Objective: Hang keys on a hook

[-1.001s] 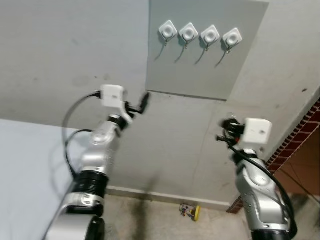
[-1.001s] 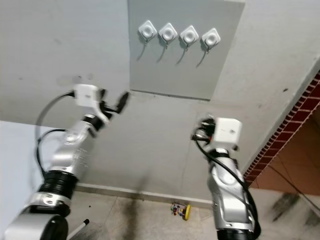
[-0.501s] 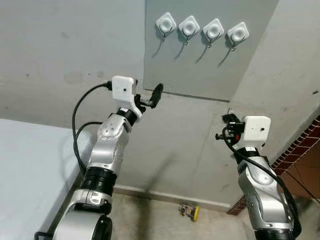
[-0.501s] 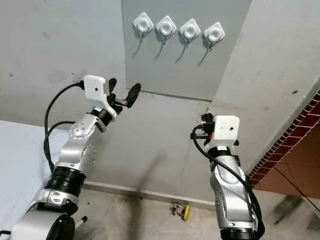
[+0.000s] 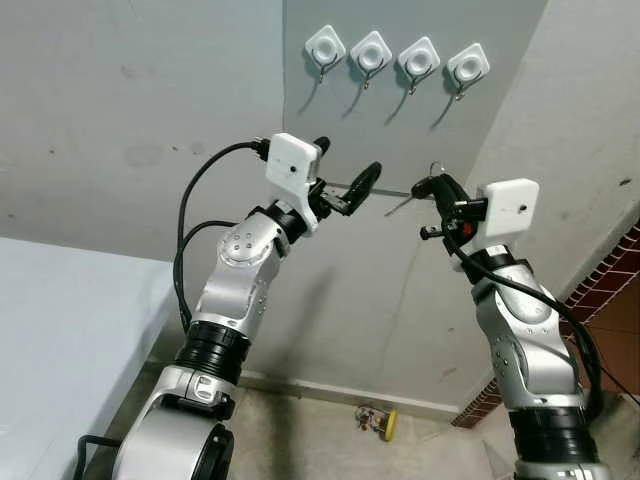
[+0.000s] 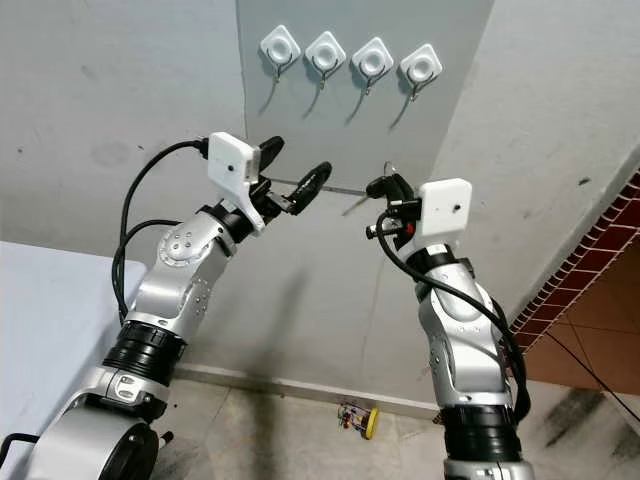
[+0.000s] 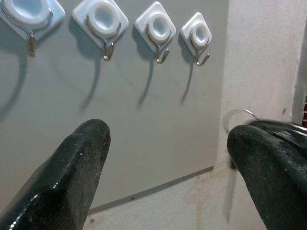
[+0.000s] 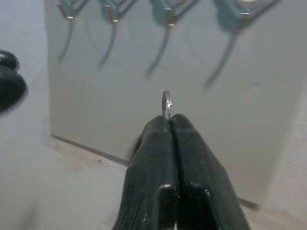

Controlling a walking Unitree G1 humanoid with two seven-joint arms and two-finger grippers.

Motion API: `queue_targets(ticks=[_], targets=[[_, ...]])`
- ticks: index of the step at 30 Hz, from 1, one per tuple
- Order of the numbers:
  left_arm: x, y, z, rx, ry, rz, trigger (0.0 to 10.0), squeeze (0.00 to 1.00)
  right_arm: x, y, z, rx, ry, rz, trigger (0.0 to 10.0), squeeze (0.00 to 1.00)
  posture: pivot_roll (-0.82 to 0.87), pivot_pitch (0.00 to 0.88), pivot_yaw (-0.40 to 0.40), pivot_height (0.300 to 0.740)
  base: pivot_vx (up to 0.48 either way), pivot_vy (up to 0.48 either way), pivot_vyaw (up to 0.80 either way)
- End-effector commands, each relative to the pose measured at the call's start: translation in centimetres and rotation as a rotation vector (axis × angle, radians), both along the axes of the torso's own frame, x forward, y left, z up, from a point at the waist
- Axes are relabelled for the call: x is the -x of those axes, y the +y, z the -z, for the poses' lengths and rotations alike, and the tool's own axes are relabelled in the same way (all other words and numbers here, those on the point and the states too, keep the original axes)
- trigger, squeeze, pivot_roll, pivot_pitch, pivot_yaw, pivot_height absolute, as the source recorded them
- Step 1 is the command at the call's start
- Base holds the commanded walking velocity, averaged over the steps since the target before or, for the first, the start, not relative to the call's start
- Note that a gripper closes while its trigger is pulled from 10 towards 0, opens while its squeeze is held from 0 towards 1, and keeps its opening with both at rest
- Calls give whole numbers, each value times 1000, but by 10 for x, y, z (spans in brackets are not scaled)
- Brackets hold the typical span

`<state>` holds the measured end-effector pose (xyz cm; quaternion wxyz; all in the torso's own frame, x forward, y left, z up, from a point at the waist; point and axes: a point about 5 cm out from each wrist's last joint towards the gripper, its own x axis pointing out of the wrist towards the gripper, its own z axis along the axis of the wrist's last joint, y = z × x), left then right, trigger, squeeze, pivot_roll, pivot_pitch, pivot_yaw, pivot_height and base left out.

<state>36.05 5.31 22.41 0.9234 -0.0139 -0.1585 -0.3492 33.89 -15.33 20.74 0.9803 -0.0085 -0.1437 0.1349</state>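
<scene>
Four white diamond-shaped hooks (image 5: 370,50) sit in a row on a grey wall panel (image 5: 400,125). My right gripper (image 5: 433,186) is raised just below the panel's lower edge. It is shut on a thin metal key ring (image 8: 166,102), which pokes up past the closed fingertips (image 8: 169,125). A thin metal key sticks out down and to the left of the gripper. My left gripper (image 5: 345,168) is raised beside it, a short way to its left. It is open with nothing between its fingers (image 7: 76,163). The hooks (image 7: 157,36) are above both grippers, and all of them look bare.
A small yellow and coloured object (image 5: 378,421) lies on the floor by the skirting. A red brick wall (image 5: 610,280) runs along the right. A pale flat surface (image 5: 60,320) lies at the lower left.
Both arms have risen toward the hook panel. The right gripper moved up and left with the ring; the left gripper moved right and up. The camera shifted too.
</scene>
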Motion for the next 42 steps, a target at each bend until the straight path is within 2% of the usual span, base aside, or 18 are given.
queue_targets(ticks=[1, 14, 25, 35, 42], targets=[[1, -8, -11, -12, -41, 39, 10000, 0, -7, 1, -12, -6, -42, -19, 10000, 0, -58, 82, -53, 740, 0, 0, 0], [2, -10, -18, -8, -58, 63, 10000, 0, -32, 9, -44, -51, -131, -50, 10000, 0, -36, 82, -45, 740, 0, 0, 0], [3, -10, -18, -7, -57, 64, 10000, 0, -44, 8, -54, -62, -148, -45, 10000, 0, -21, 78, -49, 740, 0, 0, 0], [2, -8, -19, -3, -55, 56, 10000, 0, -53, 3, -66, -69, -169, -37, 10000, 0, -15, 77, -51, 740, 0, 0, 0], [2, -8, -19, -3, -52, 53, 10000, 0, -57, -5, -75, -124, -188, -25, 10000, 0, -15, 77, -51, 740, 0, 0, 0]])
